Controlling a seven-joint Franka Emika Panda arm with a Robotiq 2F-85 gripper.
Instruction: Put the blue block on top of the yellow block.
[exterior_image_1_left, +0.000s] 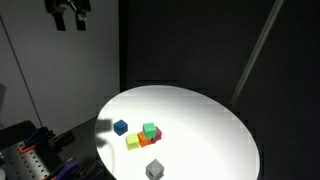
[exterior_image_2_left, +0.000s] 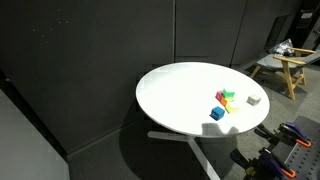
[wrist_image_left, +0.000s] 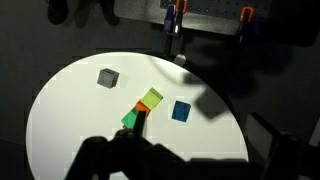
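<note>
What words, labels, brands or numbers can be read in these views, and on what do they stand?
None can be read.
The blue block, yellow block, grey cube and white table: plain, no markings visible.
The equipment beside the table: too small and blurred to tell.

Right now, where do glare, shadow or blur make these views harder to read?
In an exterior view the table glares white; in an exterior view the blue block is tiny under softer light; in the wrist view a dark shape covers the table's lower part, below the yellow block.
</note>
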